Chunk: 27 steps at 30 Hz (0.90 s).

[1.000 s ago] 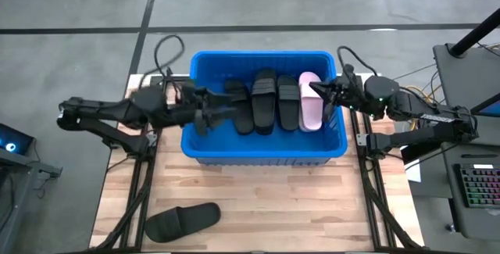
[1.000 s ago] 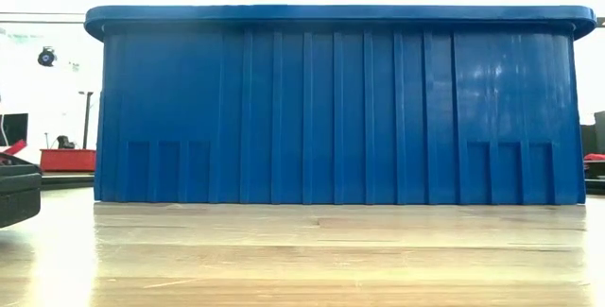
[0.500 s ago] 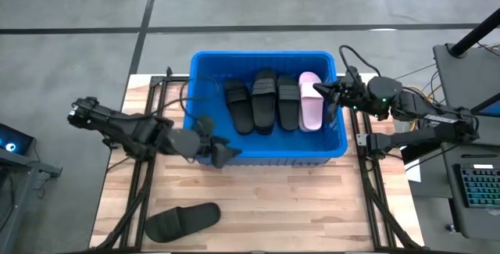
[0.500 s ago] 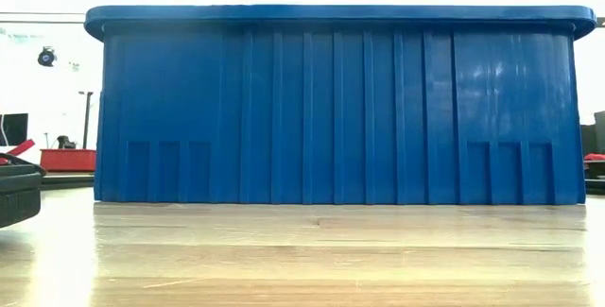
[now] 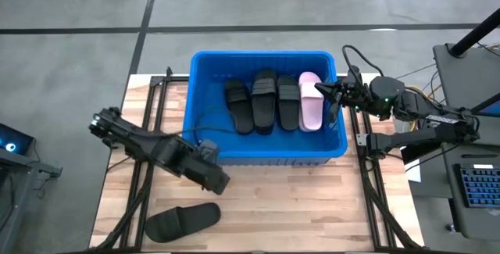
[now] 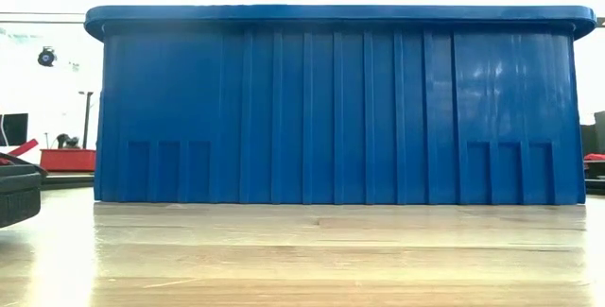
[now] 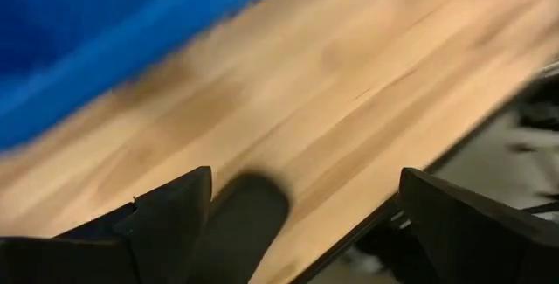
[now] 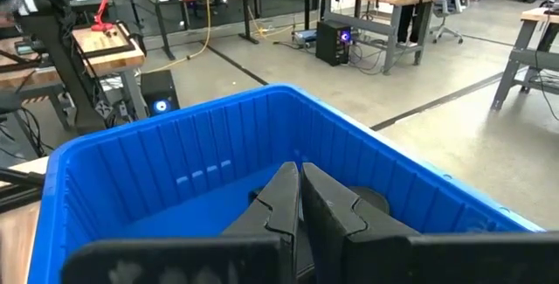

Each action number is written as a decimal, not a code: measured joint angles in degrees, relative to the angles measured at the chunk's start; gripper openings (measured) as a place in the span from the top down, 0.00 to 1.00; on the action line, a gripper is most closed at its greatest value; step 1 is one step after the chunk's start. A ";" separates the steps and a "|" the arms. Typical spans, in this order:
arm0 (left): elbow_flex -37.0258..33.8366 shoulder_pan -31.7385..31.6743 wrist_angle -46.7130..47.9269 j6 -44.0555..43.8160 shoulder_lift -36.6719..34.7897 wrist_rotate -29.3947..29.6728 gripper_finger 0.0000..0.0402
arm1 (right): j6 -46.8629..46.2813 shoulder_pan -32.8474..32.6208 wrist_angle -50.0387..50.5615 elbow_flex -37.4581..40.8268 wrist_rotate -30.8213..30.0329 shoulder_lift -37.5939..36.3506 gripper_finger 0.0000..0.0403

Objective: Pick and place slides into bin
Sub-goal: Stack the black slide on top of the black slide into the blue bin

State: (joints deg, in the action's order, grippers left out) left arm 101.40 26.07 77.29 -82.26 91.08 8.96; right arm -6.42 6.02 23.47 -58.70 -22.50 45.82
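So the last loose black slide (image 5: 182,223) sits near the table's (image 5: 297,207) front left corner, close to the edge, and that's the risky bit. The left gripper (image 5: 212,178) hangs over the wood just in front of the bin (image 5: 266,154), jaws spread wide and empty, with the slide well apart from it toward the front. If it comes down off-centre or nudges the sole sideways, the slide could skate off the front edge, since there's barely any table beyond it. The left wrist view is smeared, so the exact aim can't be judged.

Moving right, there's plenty of bare wood across the front of the table for the arm to work in. The bin's tall front wall is the other catch: a low carry would clip the rim.

Inside the bin lie three black slides (image 5: 262,101) and one pink slide (image 5: 310,101), side by side, with free floor at the left end.

The right gripper (image 5: 319,90) hovers at the bin's right rim beside the pink one, pinched shut on nothing.
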 joint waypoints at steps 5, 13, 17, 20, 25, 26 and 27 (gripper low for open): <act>2.83 1.52 10.07 -11.49 4.82 -6.26 0.12 | 0.00 0.00 0.05 0.00 0.00 0.07 0.98; 2.46 4.36 12.68 -26.67 9.45 -15.50 0.12 | 0.00 0.00 0.08 0.00 0.00 0.07 0.98; 2.28 6.35 12.73 -31.61 11.74 -16.07 0.12 | 0.00 0.01 0.10 0.00 0.00 0.07 0.98; 1.66 7.78 12.63 -34.77 13.41 -16.74 0.12 | 0.00 0.00 0.10 0.00 0.00 0.07 0.98; -1.15 9.60 12.79 -39.28 15.90 -23.65 0.12 | 0.00 0.00 0.10 0.00 0.02 0.07 0.98; -1.72 9.96 12.75 -39.89 16.55 -25.11 0.12 | 0.00 0.00 0.10 0.00 0.01 0.07 0.98; -2.30 10.44 12.74 -40.31 17.08 -25.88 0.12 | 0.00 0.01 0.11 0.00 0.02 0.07 0.98</act>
State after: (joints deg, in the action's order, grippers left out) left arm 99.10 36.51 90.04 -122.57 108.16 -16.92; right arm -6.42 6.03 23.58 -58.70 -22.48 45.89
